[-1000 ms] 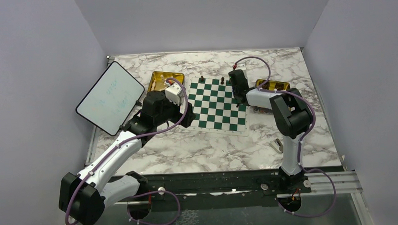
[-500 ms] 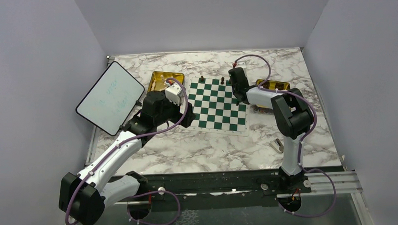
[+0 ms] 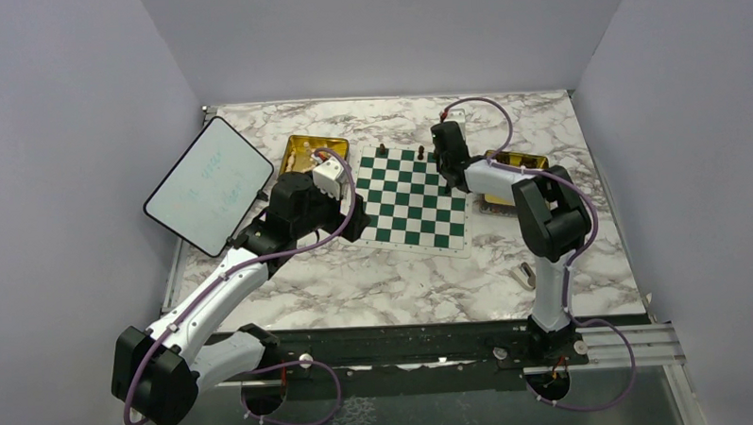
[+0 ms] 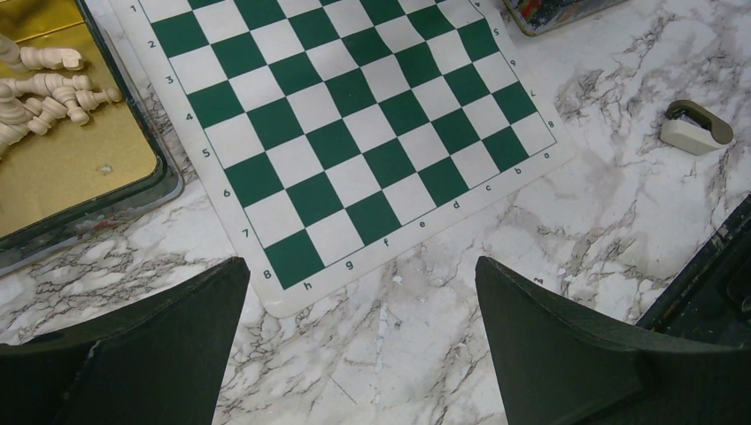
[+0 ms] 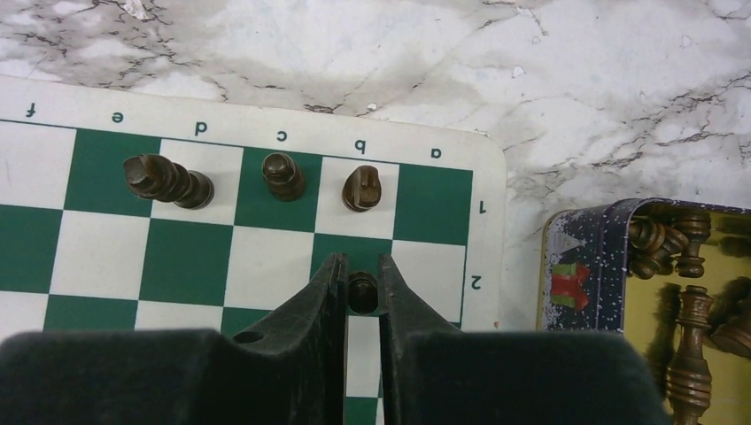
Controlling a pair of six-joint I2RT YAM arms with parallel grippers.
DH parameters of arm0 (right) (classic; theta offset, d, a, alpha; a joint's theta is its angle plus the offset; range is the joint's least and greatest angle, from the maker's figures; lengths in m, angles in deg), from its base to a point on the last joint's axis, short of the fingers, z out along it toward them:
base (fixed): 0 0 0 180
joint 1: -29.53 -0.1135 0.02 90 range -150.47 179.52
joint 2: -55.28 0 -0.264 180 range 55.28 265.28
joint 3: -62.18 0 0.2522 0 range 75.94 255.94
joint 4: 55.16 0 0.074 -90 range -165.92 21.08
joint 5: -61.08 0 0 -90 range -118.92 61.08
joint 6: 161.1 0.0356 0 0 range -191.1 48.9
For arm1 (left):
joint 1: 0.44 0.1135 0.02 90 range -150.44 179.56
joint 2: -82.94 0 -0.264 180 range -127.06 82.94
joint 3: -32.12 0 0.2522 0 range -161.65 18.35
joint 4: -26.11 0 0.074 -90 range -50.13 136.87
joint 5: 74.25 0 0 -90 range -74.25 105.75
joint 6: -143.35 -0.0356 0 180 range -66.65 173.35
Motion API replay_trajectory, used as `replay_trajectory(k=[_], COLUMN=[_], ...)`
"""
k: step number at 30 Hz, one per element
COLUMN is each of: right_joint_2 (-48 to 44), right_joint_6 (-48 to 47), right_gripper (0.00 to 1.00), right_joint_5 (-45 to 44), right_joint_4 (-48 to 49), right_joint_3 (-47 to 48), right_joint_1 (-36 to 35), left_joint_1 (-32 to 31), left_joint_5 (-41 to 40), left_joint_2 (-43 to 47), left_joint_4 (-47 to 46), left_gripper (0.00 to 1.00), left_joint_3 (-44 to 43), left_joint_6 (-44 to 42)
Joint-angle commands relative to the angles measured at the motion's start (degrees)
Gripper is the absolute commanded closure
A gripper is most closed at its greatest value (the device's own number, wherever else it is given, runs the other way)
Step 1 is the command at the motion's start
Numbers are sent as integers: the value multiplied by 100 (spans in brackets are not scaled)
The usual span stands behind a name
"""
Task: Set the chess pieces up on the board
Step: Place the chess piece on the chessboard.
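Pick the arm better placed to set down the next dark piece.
Right: the right gripper is shut on a dark piece at the board's b2 square, beside the dark back row; left gripper hangs open, empty.

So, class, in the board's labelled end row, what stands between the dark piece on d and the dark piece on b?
Another dark piece, on c; right wrist view.

At lower centre, the black two-finger gripper [image 5: 361, 267] pinches a small dark brown turned chess piece [image 5: 361, 293] over the green-and-white chessboard mat [image 5: 186, 258]. Three more dark brown pieces [image 5: 283, 175] occupy its upper row, the leftmost tilted. A gold-lined tin [image 5: 567, 266] holding dark pieces sits at right.
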State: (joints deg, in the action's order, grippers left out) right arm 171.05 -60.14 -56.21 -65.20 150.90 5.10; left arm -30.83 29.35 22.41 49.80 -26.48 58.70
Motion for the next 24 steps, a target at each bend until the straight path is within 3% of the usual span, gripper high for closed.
replay_trajectory(k=[1, 13, 24], right_joint_2=[262, 470, 240], right_joint_6=[174, 205, 248], right_gripper=[84, 82, 67], right_joint_5=[101, 48, 48], right_joint_4=[-21, -74, -276], right_joint_3=[221, 313, 344], right_joint_1=[-26, -25, -19], left_joint_1=[-19, -19, -15], left_joint_5=[-65, -77, -76], left_joint_2=[70, 66, 55], left_joint_4=[-132, -126, -130], left_gripper=[1, 1, 1], left_joint_3=[45, 45, 45], left_joint_6=[2, 0, -10])
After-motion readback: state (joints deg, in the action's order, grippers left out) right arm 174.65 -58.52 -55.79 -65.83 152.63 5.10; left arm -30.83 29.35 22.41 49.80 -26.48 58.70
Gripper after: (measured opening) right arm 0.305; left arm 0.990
